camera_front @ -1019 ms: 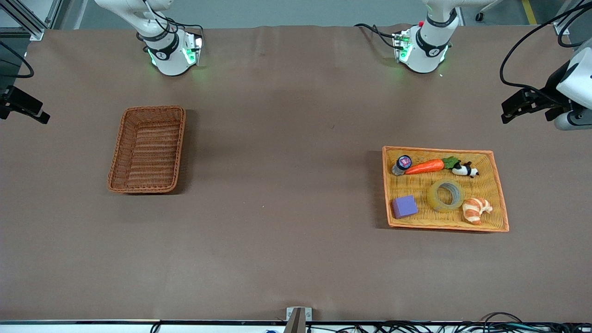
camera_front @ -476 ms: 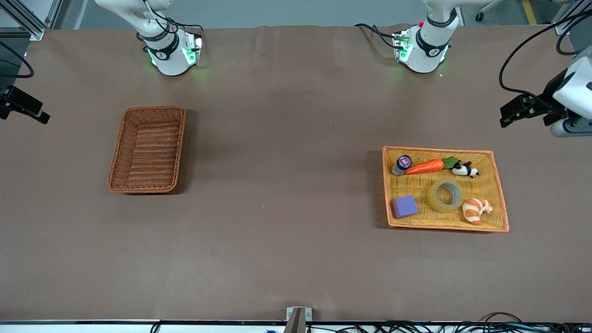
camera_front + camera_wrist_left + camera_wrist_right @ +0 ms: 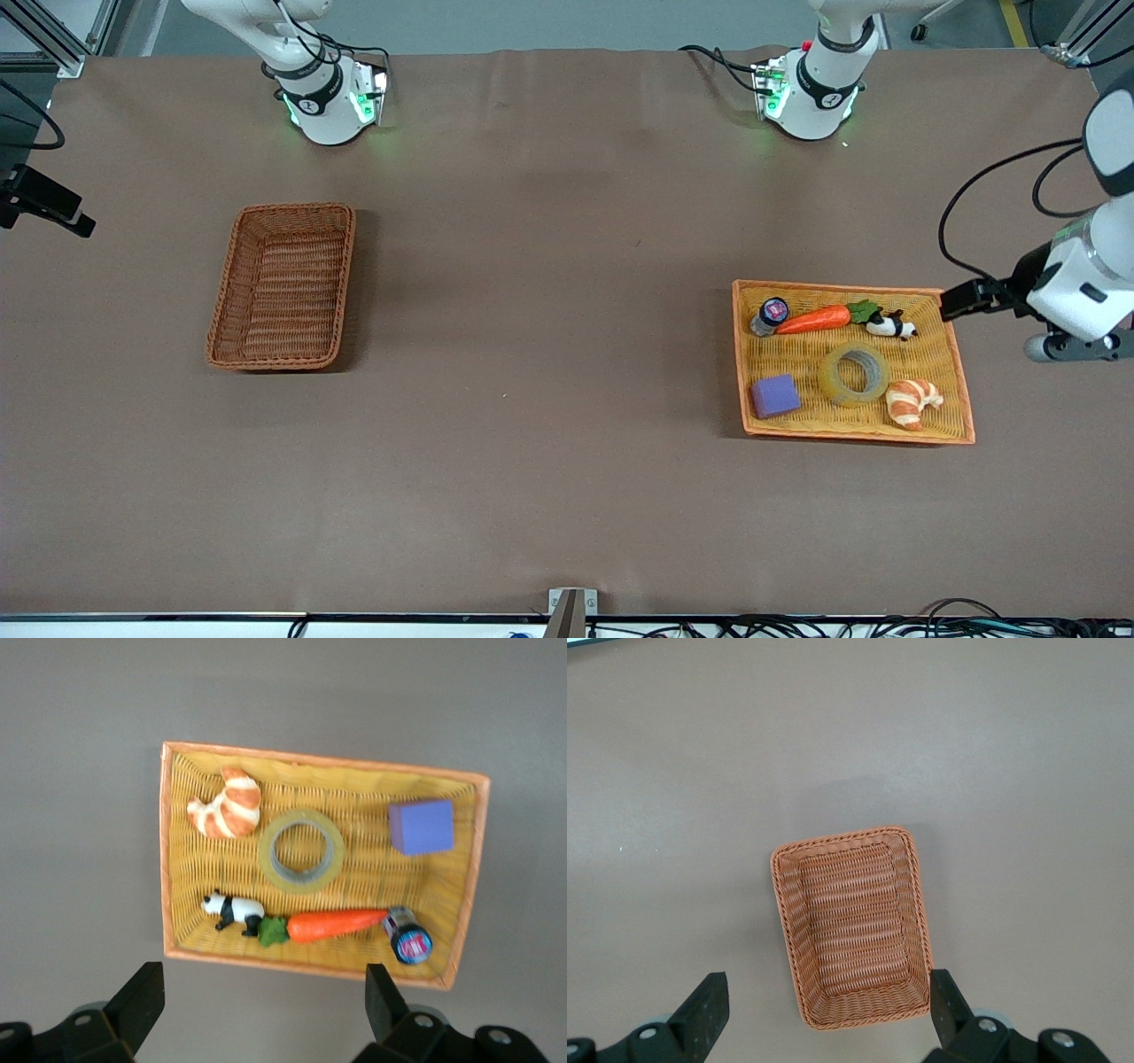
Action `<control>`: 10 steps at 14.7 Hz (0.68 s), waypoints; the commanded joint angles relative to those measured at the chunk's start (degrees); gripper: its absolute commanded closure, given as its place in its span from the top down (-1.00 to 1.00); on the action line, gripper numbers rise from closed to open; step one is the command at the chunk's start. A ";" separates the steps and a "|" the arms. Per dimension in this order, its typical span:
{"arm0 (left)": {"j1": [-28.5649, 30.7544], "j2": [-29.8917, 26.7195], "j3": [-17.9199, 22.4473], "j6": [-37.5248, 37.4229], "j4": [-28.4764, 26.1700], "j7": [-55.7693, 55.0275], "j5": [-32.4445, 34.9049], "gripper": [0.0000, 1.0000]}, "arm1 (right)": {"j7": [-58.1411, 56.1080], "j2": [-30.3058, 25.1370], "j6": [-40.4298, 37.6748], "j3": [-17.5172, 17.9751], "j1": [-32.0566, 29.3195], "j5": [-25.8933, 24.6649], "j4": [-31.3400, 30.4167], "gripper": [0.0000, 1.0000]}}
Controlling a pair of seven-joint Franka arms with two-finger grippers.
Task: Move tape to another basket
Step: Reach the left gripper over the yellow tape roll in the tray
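Left gripper (image 3: 257, 1010) fingers spread, tape (image 3: 301, 851) ahead of them: light, stiff ring, pinch across its wall; right gripper (image 3: 819, 1014) waits, spread

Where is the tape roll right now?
The tape lies flat in the yellow tray toward the left arm's end of the table, beside the croissant and nearer the front camera than the carrot.

text: none legible | small jar (image 3: 771, 313) lid: printed label, unreadable | robot bases: markings too small
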 commanded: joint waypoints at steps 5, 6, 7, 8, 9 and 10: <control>-0.13 7.88 -0.43 6.24 -0.36 0.83 -0.35 1.00 | -0.52 0.00 0.03 0.51 -1.07 1.07 -0.03 1.00; -0.30 8.86 -0.43 7.29 -0.45 0.91 -0.09 1.00 | -0.52 0.00 0.03 0.51 -1.15 1.07 -0.03 1.00; -0.30 9.65 -0.43 8.60 -0.79 0.91 0.09 1.00 | -0.52 0.00 0.03 0.51 -1.16 1.07 -0.03 1.00; -0.30 10.27 -0.43 10.18 -1.41 0.83 0.09 1.00 | -0.52 0.00 0.03 0.51 -1.07 1.07 -0.03 1.00; -0.22 11.14 -0.26 12.29 -2.28 0.82 0.18 1.00 | -0.52 0.00 0.03 0.51 -1.07 1.07 -0.03 1.00; -0.22 11.85 -0.43 14.57 -3.34 0.82 0.18 1.00 | -0.52 0.00 0.03 0.51 -1.07 1.07 -0.03 1.00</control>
